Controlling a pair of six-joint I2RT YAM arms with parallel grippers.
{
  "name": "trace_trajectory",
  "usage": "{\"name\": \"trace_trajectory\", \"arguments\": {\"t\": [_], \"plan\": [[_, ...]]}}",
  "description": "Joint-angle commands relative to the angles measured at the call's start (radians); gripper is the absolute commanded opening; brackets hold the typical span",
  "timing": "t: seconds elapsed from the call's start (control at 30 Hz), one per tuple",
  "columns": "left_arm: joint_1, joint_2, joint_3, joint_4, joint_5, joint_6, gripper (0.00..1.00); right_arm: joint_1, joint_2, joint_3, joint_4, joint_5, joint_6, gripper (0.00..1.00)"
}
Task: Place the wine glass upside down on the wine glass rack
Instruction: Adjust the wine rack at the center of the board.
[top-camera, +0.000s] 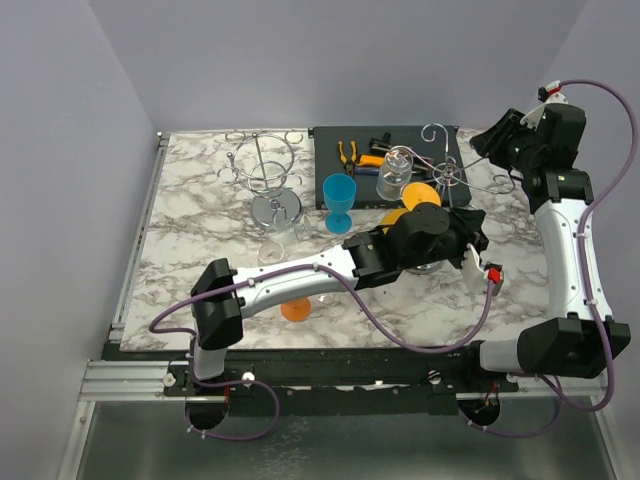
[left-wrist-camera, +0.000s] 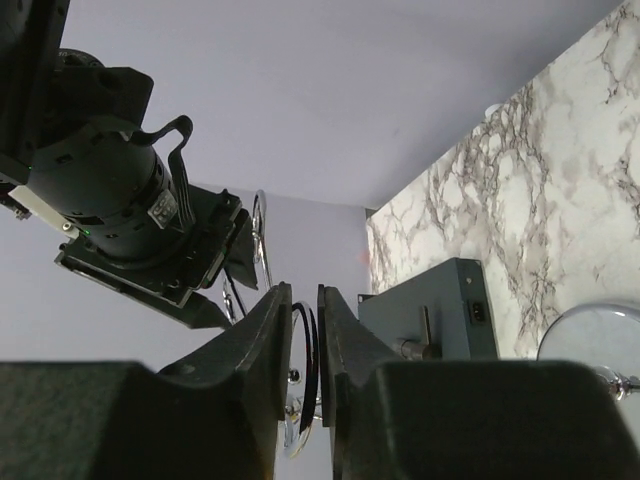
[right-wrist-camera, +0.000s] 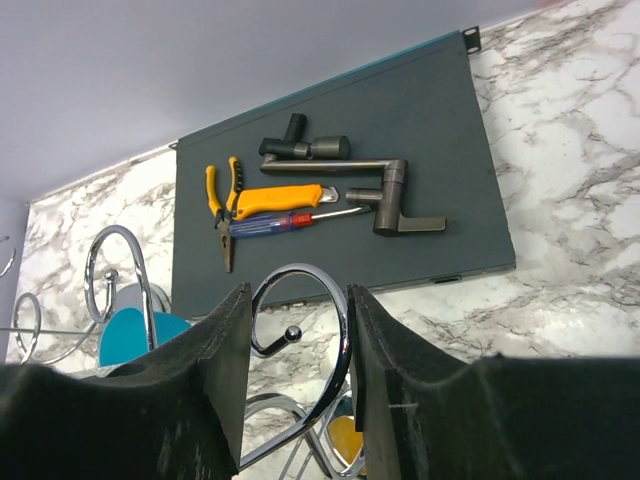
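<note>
A chrome wine glass rack (top-camera: 452, 172) with curled wire loops stands at the back right. A clear wine glass (top-camera: 394, 172) sits upside down at its left side. My right gripper (top-camera: 479, 150) reaches down from the far right. In the right wrist view this gripper (right-wrist-camera: 298, 295) is shut on one curled loop (right-wrist-camera: 343, 346). My left gripper (top-camera: 466, 212) reaches across the table to the same rack. In the left wrist view it (left-wrist-camera: 305, 295) is shut on another loop (left-wrist-camera: 311, 350), seen edge-on. The rack's base is mostly hidden under my left arm.
A second chrome rack (top-camera: 268, 178) stands at the back left. A blue glass (top-camera: 339, 198) stands upright mid-table, a clear glass (top-camera: 272, 248) lies near it, and orange glasses are at the middle (top-camera: 418, 195) and front (top-camera: 296, 310). A dark tray (right-wrist-camera: 420, 150) holds pliers (right-wrist-camera: 222, 200), a screwdriver and metal handles.
</note>
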Motion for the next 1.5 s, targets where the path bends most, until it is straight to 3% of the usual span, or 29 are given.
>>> {"name": "trace_trajectory", "arguments": {"t": [0.0,0.27,0.57,0.87,0.9,1.03,1.23,1.37,1.47], "plan": [[0.0,-0.015,0.021,-0.034,-0.053,-0.006,0.19,-0.001,-0.049,-0.042,-0.028,0.116,-0.052,0.4],[0.011,-0.094,-0.078,-0.034,-0.066,0.011,0.11,-0.001,-0.133,-0.114,-0.033,0.238,-0.044,0.4],[0.057,-0.187,-0.185,-0.046,-0.078,0.038,0.11,-0.001,-0.209,-0.174,-0.035,0.31,-0.03,0.4],[0.064,-0.267,-0.286,-0.051,-0.068,0.043,0.15,-0.002,-0.235,-0.202,-0.04,0.287,-0.024,0.4],[0.064,-0.276,-0.297,-0.051,-0.066,0.043,0.17,-0.002,-0.238,-0.202,-0.041,0.287,-0.024,0.4],[0.065,-0.306,-0.315,-0.049,-0.052,-0.013,0.49,-0.002,-0.246,-0.184,-0.049,0.276,-0.024,0.4],[0.057,-0.339,-0.297,-0.048,-0.017,-0.119,0.73,-0.002,-0.238,-0.131,-0.055,0.265,-0.019,0.45],[0.055,-0.356,-0.239,-0.062,-0.017,-0.306,0.91,-0.002,-0.227,-0.055,-0.073,0.256,-0.027,0.57],[0.055,-0.382,-0.185,-0.116,0.013,-0.427,0.99,-0.001,-0.221,0.024,-0.097,0.241,-0.047,0.72]]}}
